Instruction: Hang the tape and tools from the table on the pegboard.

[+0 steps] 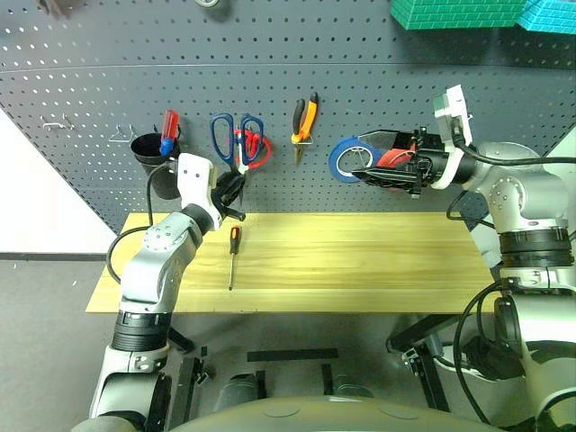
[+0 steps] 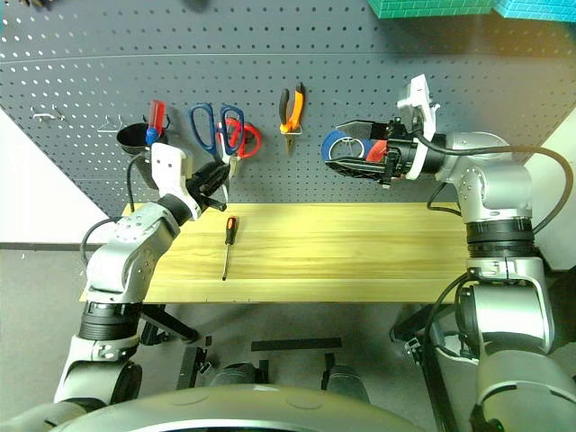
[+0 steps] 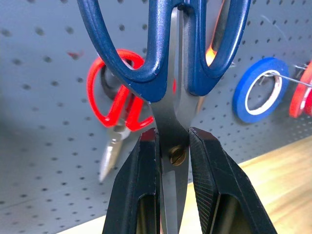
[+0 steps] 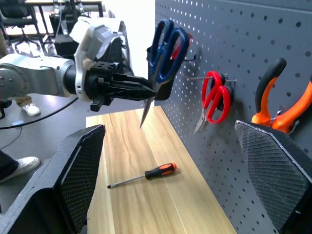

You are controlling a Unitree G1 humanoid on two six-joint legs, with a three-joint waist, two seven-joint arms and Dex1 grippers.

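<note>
Your left end effector (image 3: 173, 161) is clamped narrow on the blades of the blue-handled scissors (image 1: 236, 135), gripping at the pivot screw, handles up and tips down. You hold them raised against the pegboard (image 1: 90, 99), the handle loops level with its hook row, just beside the red-handled scissors (image 1: 256, 148) already hanging there. Whether a loop has caught a hook cannot be told.

Your right end effector (image 1: 382, 157) stands wide and holds nothing; it hovers close to the pegboard, in front of the blue tape roll (image 1: 346, 157) and a red-orange roll (image 3: 303, 95) that hang there.

Also on the pegboard: the orange-and-black pliers (image 1: 304, 117), and a black cup (image 1: 151, 148) with a red-and-blue tool (image 1: 169, 132) in it.

On the counter (image 1: 378, 261), below the hanging scissors, lies the screwdriver (image 1: 232, 255) with its black-and-orange handle towards the pegboard, untouched.

Judgement: the step in hand is hanging the scissors. Your next move calls for steering one handle loop over a free hook, letting the weight settle, then releasing the blades and drawing clear without knocking the red-handled pair. The screwdriver remains to be hung. The white tape cannot be located.
</note>
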